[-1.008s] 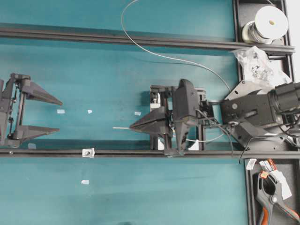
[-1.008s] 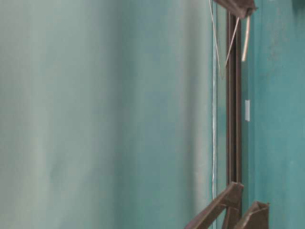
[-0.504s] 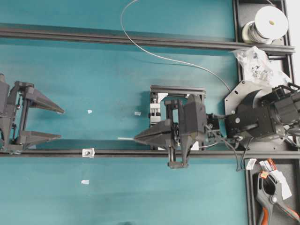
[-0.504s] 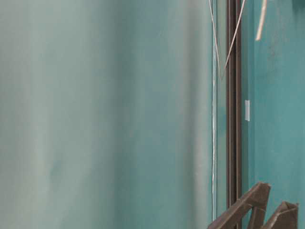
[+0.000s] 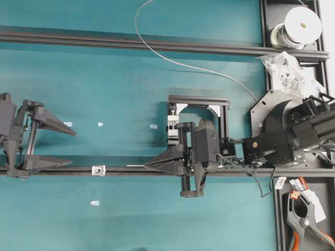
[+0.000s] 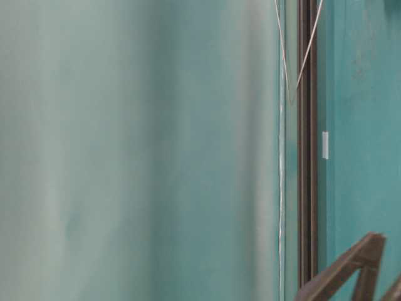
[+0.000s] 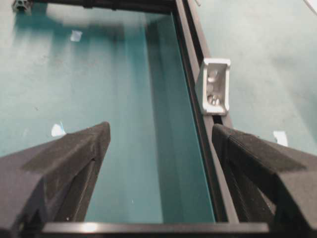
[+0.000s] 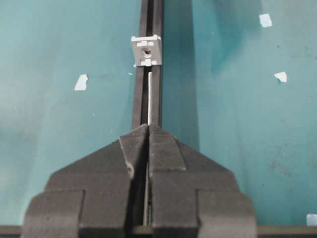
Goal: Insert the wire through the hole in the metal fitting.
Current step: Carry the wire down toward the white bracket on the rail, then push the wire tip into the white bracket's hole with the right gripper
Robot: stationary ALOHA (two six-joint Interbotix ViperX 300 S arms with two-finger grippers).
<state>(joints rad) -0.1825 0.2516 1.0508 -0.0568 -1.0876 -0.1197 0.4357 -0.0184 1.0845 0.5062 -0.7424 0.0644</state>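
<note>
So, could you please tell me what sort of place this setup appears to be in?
Most likely a robotics lab bench: a teal table crossed by black aluminium rails, two robot grippers, plus a wire spool and a spring clamp on the side.

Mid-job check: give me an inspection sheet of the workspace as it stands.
Surface: teal mat crossed by black rails.
Job's things: wire held along the rail, tip short of the fitting; fitting sits on the rail, not yet threaded.
Clutter: tape scraps, parts bag, spool, hand clamp, white clamp block.
Grippers: right gripper shut on the wire; left gripper open, beside the rail.
Cables: black cable beside the right arm.
Surroundings: nothing seen.
</note>
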